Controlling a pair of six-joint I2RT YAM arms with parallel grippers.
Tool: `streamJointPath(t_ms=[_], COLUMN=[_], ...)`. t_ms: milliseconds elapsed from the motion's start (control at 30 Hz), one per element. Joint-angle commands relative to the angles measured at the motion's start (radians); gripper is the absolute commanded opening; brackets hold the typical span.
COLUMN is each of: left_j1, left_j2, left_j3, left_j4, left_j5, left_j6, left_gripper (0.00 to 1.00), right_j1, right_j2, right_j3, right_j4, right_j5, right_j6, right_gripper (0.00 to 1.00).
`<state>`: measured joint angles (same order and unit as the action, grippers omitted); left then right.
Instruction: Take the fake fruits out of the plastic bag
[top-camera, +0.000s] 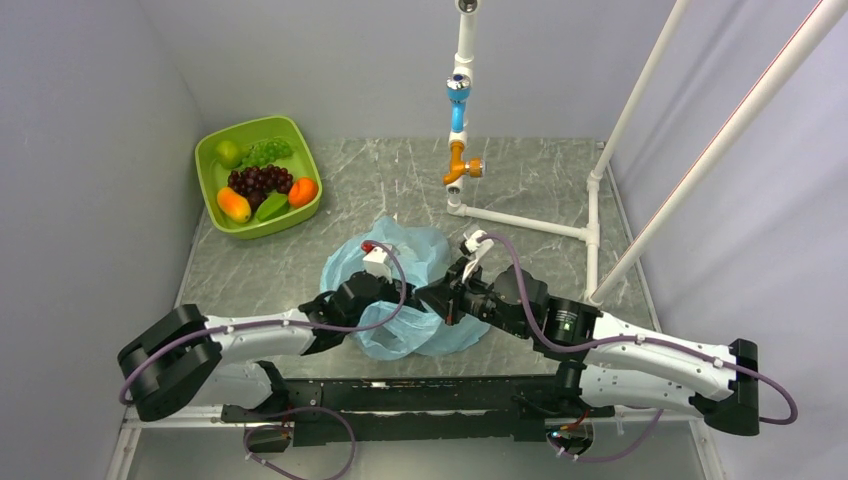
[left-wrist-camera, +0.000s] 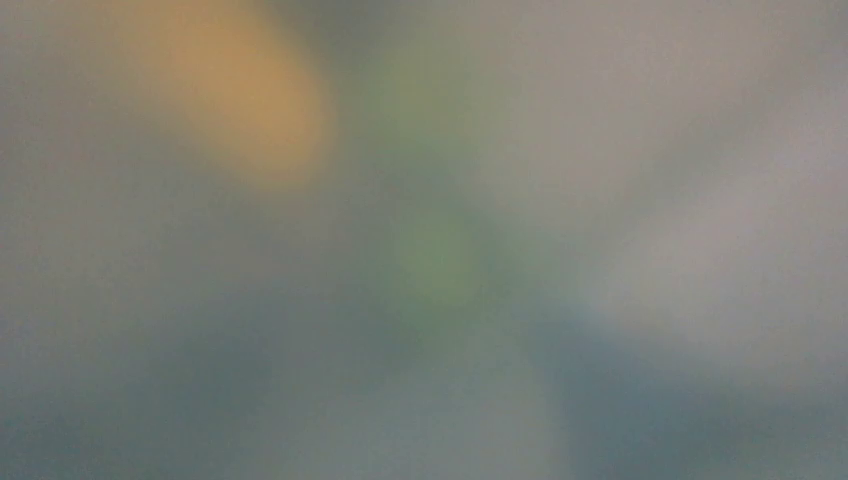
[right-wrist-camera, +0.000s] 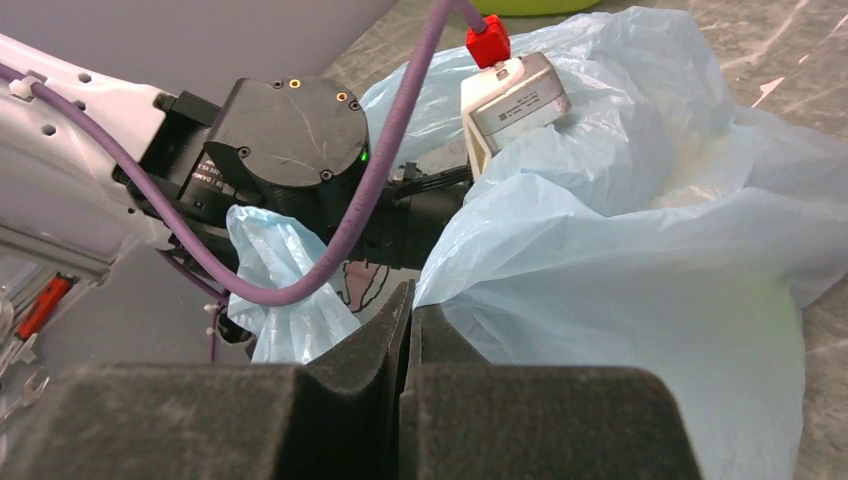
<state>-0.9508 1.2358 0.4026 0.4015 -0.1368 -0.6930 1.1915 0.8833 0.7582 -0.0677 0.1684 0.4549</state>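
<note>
Plastic bag (top-camera: 420, 250): light blue and crinkly. It lies in the middle of the grey marble table (top-camera: 380, 170), between the two arms.
Fake fruits (top-camera: 302, 190): an orange one, a yellow-orange one (top-camera: 233, 204), a green one (top-camera: 272, 206) and a leafy green one (top-camera: 268, 150) sit in the green tub, well apart from the bag.
Inside the bag: the left wrist view is all blur, with an orange patch (left-wrist-camera: 250, 100) and a green patch (left-wrist-camera: 430, 250). I cannot tell what they are.
Left gripper: its tip is tucked in the bag's folds, so I cannot tell if it is open or closed.
Right gripper (right-wrist-camera: 408, 330): its fingers are pressed tight together, pinching the bag's edge on the right side.
Green tub (top-camera: 205, 170): at the far left of the table. It also holds a dark grape bunch (top-camera: 260, 180) and a pale green pear (top-camera: 228, 152).
White pipe frame (top-camera: 520, 220): stands at the far right of the table.
</note>
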Motion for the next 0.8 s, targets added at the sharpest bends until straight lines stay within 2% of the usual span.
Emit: streamJointPath(t_ms=[0, 267, 500, 600, 700, 767], left_j1=[-0.002, -0.003, -0.012, -0.012, -0.011, -0.012], left_j2=[0.053, 0.196, 0.368, 0.383, 0.34, 0.296], left_j3=[0.062, 0.046, 0.138, 0.128, 0.122, 0.117], left_j4=[-0.037, 0.18, 0.128, 0.15, 0.127, 0.09], left_j5=[-0.041, 0.126, 0.118, 0.127, 0.145, 0.151], left_j6=[0.057, 0.039, 0.01, -0.003, 0.008, 0.008], left_gripper=[0.99, 0.99, 0.97, 0.87, 0.67, 0.56], right_j1=[0.0, -0.001, -0.002, -0.001, -0.001, -0.001], right_j2=[-0.042, -0.039, -0.072, -0.092, -0.121, -0.137], right_j3=[-0.022, -0.032, -0.042, -0.045, -0.058, -0.071], right_j4=[0.011, 0.002, -0.029, -0.05, -0.065, -0.07], right_j5=[0.036, 0.043, 0.066, 0.079, 0.1, 0.113], right_j6=[0.017, 0.011, 0.011, 0.011, 0.014, 0.014], right_gripper=[0.0, 0.0, 0.0, 0.0, 0.0, 0.0])
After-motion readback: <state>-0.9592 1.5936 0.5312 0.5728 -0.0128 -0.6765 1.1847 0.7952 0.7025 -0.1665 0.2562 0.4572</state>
